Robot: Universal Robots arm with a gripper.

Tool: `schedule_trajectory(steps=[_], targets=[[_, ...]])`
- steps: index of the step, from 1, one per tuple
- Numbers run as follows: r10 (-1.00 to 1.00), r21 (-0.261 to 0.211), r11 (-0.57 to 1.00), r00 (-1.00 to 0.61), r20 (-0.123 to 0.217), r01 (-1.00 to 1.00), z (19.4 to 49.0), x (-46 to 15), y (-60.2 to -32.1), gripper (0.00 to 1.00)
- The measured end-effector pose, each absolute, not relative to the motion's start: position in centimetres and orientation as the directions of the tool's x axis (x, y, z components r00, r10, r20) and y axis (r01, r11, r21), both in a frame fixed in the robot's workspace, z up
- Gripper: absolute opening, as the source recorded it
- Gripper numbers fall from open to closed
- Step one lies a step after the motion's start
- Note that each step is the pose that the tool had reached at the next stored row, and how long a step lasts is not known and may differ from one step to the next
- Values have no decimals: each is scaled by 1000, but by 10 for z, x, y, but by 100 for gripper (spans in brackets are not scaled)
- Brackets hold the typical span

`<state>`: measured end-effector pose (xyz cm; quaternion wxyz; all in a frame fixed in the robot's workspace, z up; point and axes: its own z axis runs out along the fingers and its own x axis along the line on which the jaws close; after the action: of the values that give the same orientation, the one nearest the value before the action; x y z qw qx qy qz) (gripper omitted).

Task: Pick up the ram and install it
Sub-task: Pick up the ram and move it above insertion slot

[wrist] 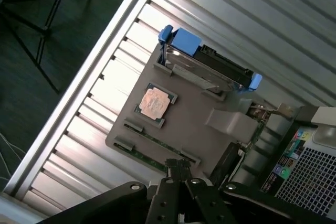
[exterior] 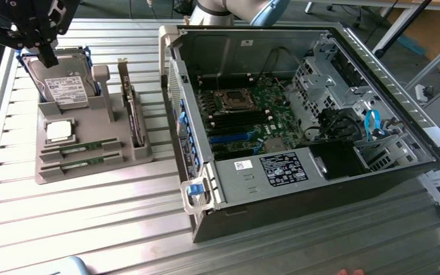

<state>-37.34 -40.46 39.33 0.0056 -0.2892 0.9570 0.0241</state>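
Ram [exterior: 80,149], a thin green stick dotted with dark chips, lies flat in a slot of a gray holder tray [exterior: 90,173], with a twin stick [exterior: 78,164] in the next slot, toward the surface [exterior: 90,229] edge on the exterior view's left. Bare slats stretch from the tray to the near edge. An open computer case [exterior: 228,51] stands just beside the tray. The pincer [exterior: 50,57], closed and empty, hangs high above the tray.

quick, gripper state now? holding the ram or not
Gripper: jaws closed, holding nothing. Both ram sticks lie in the grey tray.
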Motion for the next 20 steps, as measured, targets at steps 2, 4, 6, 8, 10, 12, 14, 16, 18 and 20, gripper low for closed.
schedule_trajectory(steps=[2, 4, 6, 8, 10, 12, 14, 16, 18, 20], targets=[[-573, 43, 818, -819, -25, -574, 393, -373, -405, 11], [-595, 43, 803, -804, -25, -595, 393, -373, -405, 11], [-617, 43, 786, -787, -25, -617, 393, -373, -405, 11], [-637, 43, 770, -771, -25, -637, 393, -373, -405, 11], [-657, 43, 753, -754, -25, -657, 393, -373, -405, 11], [-679, 43, 732, -733, -25, -680, 393, -373, -405, 11], [-702, 43, 710, -711, -25, -703, 393, -373, -405, 11], [-724, 43, 688, -689, -25, -724, 393, -373, -405, 11], [-743, 43, 668, -669, -25, -743, 393, -373, -405, 11], [-762, 43, 646, -647, -25, -763, 393, -373, -405, 11]])
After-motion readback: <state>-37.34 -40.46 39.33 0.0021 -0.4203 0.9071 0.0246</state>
